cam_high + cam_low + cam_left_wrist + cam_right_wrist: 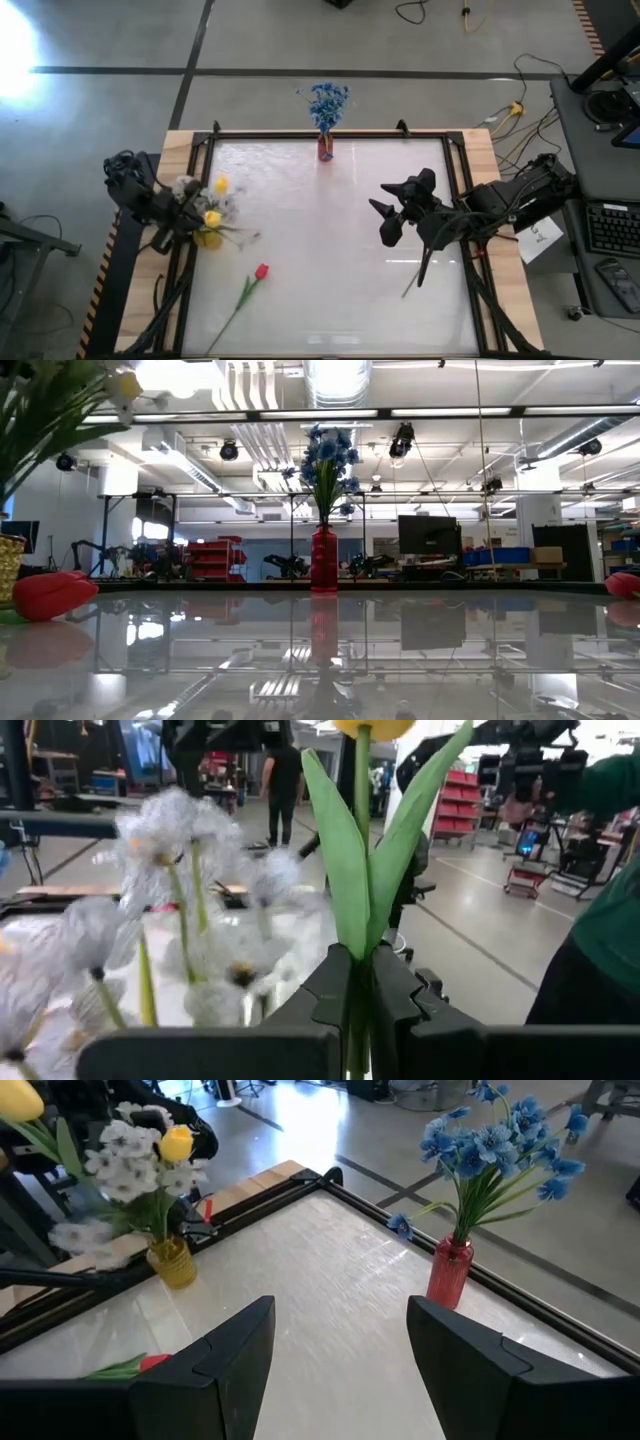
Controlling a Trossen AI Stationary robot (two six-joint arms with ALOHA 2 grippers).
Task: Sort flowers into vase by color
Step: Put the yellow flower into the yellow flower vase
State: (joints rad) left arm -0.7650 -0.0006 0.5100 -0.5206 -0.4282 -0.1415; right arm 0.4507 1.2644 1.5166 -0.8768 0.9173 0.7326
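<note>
Yellow tulip, held point(362, 840): stem pinched between the shut fingers of the left gripper point(358, 982); two long green leaves rise on either side of the stem, bloom above them at the picture's edge.
Left gripper, position point(196, 216): at the left side of the table point(330, 250), directly over the yellow vase point(207, 237), touching its bouquet.
Yellow vase, contents point(172, 1262): bushy white sprays point(128, 1165) and a second yellow tulip point(176, 1143), standing upright just beside the held stem.
Left arm, pose: reaches in from the table's left edge, wrist bent toward the vase.
Red tulip, loose point(260, 271): lies flat on the table, well apart from both grippers, nearer the left one; green stem trails toward the front edge.
Right gripper point(392, 212): fingers point(222, 1348) spread wide, holding nothing; hovers over the table's right half, pointed across at the vases.
Loose stem point(418, 274): a thin green stem lies on the table under the right arm; its bloom cannot be made out.
Red vase point(326, 148): at the far edge, centre, well apart from both grippers, slim and upright.
Blue blossoms point(328, 458): clustered in the red vase, green stems bunched together.
</note>
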